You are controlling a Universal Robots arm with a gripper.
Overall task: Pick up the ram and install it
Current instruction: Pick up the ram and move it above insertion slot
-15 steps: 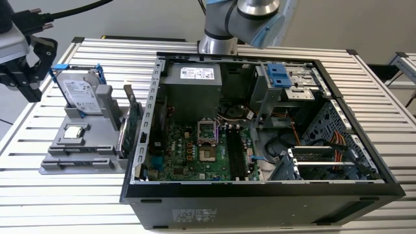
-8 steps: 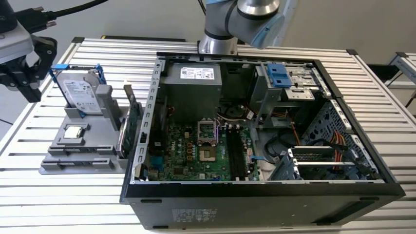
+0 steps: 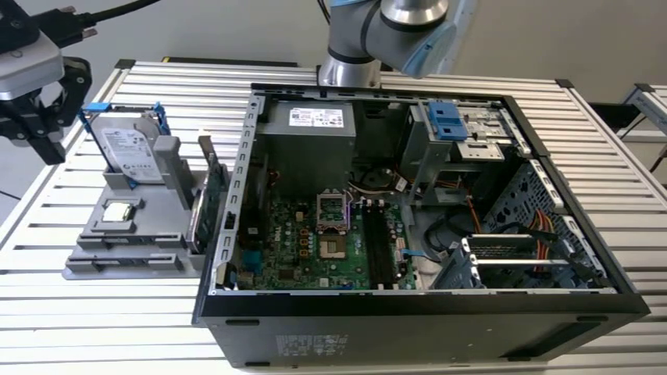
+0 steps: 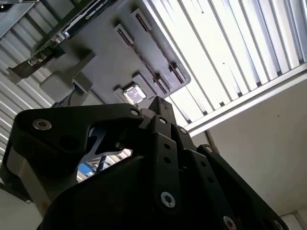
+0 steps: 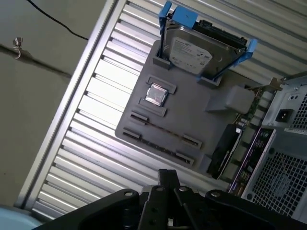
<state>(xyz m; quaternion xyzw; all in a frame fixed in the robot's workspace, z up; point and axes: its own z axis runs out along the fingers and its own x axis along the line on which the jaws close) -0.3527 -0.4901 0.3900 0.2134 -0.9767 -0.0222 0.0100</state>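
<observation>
The ram [image 5: 163, 130] shows as a thin dark strip standing on edge between small slot blocks in the grey holder [image 5: 196, 122], near the holder's outer edge. My gripper [image 3: 31, 144] hangs above the table's edge on the exterior view's left, beyond the holder [image 3: 89, 267] and apart from everything on it. Its black fingers are shut and hold nothing. Parts of its black linkage appear in both wrist views. The long black memory slots [image 3: 377, 246] lie on the motherboard inside the open computer case [image 3: 417, 303].
The holder also carries a grey hard drive in a blue frame [image 3: 130, 148], a square silver chip [image 3: 120, 209] and a green card with a metal bracket [image 3: 208, 205] beside the case wall. Cables and drive cages fill the case's right side. The arm's base [image 3: 349, 70] stands behind the case.
</observation>
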